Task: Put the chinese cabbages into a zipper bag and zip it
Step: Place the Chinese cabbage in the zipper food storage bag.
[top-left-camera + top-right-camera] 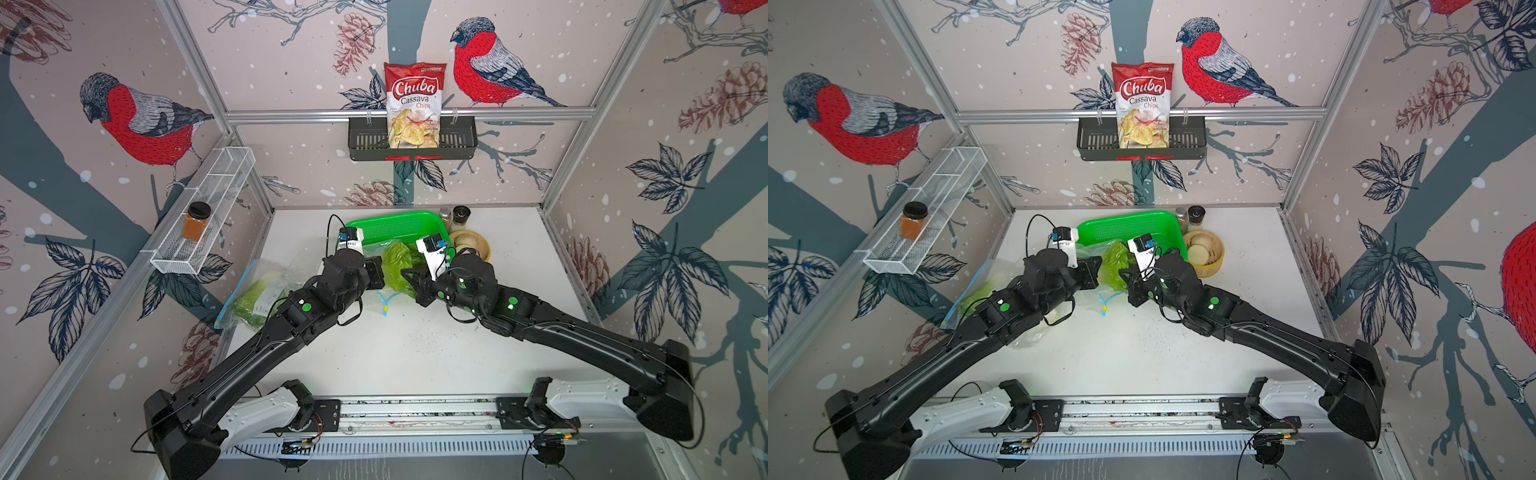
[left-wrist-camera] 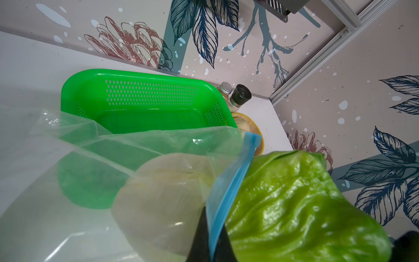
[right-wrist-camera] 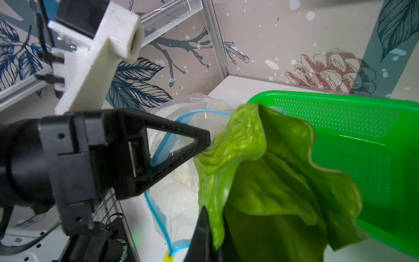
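Your left gripper (image 3: 204, 142) is pinched narrow on the mouth of the clear plastic zipper bag (image 2: 108, 158). It clamps the blue zip strip (image 2: 233, 179), so the opening is held up off the white worktop (image 1: 415, 357) and faces your other arm. Your right gripper (image 3: 210, 238) is closed on the crinkled green leaves of a small chinese cabbage (image 3: 272, 181). The cabbage hangs between the two arms, just in front of the bright green perforated plastic basket (image 2: 147, 78).

The leafy end is outside the bag, touching the strip. A pale rounded mass shows through the film just inside the mouth. I read it as this head's white base, fed in first and about half in, though I cannot be sure it is the same head.

Gripping by the leaves keeps your right gripper clear of the opening. The head looks to need pushing deeper before you let go. Soft leaves may tear, or catch in the track when you run the yellow slider (image 1: 385, 309), which lies at the strip's near end.

A second clear bag (image 1: 257, 297) holding green leaves lies at the worktop's left edge, partly under your left arm.
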Action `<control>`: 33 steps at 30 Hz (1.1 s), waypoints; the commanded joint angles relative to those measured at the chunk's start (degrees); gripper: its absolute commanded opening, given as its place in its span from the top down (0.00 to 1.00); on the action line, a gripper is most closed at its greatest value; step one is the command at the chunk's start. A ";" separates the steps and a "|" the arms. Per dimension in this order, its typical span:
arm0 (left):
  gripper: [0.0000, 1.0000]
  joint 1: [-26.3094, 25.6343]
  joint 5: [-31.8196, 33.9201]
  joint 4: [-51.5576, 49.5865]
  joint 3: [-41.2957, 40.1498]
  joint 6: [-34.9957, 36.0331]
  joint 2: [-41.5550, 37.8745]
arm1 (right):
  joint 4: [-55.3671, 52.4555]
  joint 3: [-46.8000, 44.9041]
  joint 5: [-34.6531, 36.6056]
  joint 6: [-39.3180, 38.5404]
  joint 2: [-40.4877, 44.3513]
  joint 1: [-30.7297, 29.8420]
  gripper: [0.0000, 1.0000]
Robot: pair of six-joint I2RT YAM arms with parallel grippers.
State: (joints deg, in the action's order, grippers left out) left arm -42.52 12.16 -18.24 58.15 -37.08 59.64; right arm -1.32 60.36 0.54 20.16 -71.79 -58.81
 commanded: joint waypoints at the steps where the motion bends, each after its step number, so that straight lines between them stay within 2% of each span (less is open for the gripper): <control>1: 1.00 -0.02 0.08 3.07 -0.15 -0.44 -0.39 | 3.36 0.75 -2.94 2.44 -3.17 0.30 0.98; 5: 1.00 -0.02 0.32 3.46 -0.45 -0.88 -0.15 | 0.25 3.53 -3.96 1.30 -5.19 0.52 0.99; 8: 1.00 -0.02 0.81 4.83 -0.67 -1.48 -0.29 | 5.50 1.97 -5.29 2.60 -3.93 0.50 0.97; 13: 1.00 -0.02 1.87 5.93 -2.07 -2.11 -0.52 | 12.71 -0.51 -12.25 5.86 -4.50 1.56 0.97; 16: 1.00 0.02 2.78 7.03 -2.69 -2.12 -1.18 | 12.41 -1.60 -12.71 5.12 -6.22 1.59 0.97; 20: 1.00 0.07 1.96 6.63 -2.38 -1.08 -0.89 | 6.32 1.07 -11.42 2.03 -7.73 1.87 0.98; 25: 1.00 0.07 -0.74 6.60 -1.45 1.39 0.65 | 14.77 -2.78 -15.30 1.19 -5.03 2.00 0.95; 30: 1.00 0.07 -2.94 8.45 -1.83 2.17 0.90 | 9.09 -0.91 -13.38 -2.56 -8.73 2.63 0.94; 33: 1.00 0.15 -3.47 9.23 -1.64 2.11 1.05 | 8.97 -0.94 -14.35 -1.47 -8.83 4.03 0.92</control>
State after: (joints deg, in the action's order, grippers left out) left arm -42.50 10.55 -13.50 56.23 -35.94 60.66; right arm 6.48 59.07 -12.82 19.46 -80.73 -55.42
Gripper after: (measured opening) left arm 0.049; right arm 0.073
